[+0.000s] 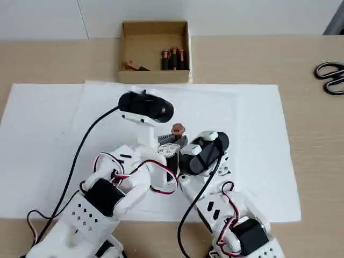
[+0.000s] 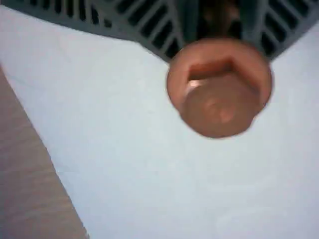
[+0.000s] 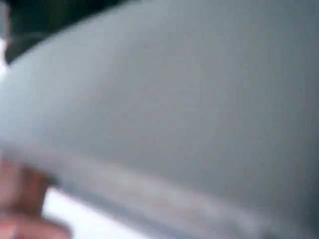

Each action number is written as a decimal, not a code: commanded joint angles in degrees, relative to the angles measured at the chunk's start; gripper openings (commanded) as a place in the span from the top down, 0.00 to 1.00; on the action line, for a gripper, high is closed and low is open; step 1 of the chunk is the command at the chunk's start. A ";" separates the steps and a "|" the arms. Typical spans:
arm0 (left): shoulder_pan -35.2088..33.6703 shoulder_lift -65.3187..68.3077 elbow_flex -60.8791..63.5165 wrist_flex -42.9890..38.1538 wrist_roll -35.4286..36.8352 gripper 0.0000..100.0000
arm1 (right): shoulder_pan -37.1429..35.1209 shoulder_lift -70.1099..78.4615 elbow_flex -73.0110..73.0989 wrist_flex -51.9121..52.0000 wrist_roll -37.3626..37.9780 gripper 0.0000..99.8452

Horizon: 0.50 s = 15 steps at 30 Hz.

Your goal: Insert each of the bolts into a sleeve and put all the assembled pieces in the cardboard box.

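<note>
- The cardboard box (image 1: 155, 77) sits at 12 o'clock on the wooden table (image 1: 43, 59), just past the far edge of the white paper sheet (image 1: 48, 140).
- Inside the box, 3 assembled pieces (image 1: 173, 59) lie side by side toward its 3 o'clock wall. 1 more piece (image 1: 134, 66) lies near its 7 o'clock corner.
- The left arm (image 1: 115, 188) comes in from 7 o'clock and the right arm (image 1: 215, 201) from 5 o'clock. They meet near the middle of the sheet.
- The left gripper (image 1: 173, 141) pinches a copper bolt (image 1: 178, 129). In the left wrist view its dark ribbed jaws stand on either side of the shank, and the hexagonal head (image 2: 219, 87) faces the camera above the paper.
- The right gripper (image 1: 187, 146) is just beside the left one, at its 4 o'clock. I cannot tell whether it is spread or pressed together.
- In the right wrist view a copper-coloured patch (image 3: 20, 199) shows beside a grey surface, both too blurred to name.
- Scissors (image 1: 330, 78) lie on bare wood at 2 o'clock, well apart from the arms.
</note>
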 commanded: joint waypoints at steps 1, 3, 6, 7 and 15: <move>0.18 -0.79 -0.22 1.58 -0.53 0.99 | -0.22 -0.75 -0.70 -1.36 -0.62 1.00; 0.18 -0.79 -0.22 2.90 -0.53 0.99 | -0.22 -0.75 -0.70 -1.36 -0.62 1.00; 0.18 -0.79 -0.48 3.34 -0.44 0.99 | -0.22 -0.75 -0.70 -1.36 -0.62 1.00; 0.18 -0.79 -0.57 3.34 -0.44 0.99 | -0.22 -0.75 -0.70 -1.36 -0.62 1.00; -0.18 -0.79 -0.84 4.75 1.49 0.83 | -0.04 -0.75 -0.62 -1.36 -0.53 1.00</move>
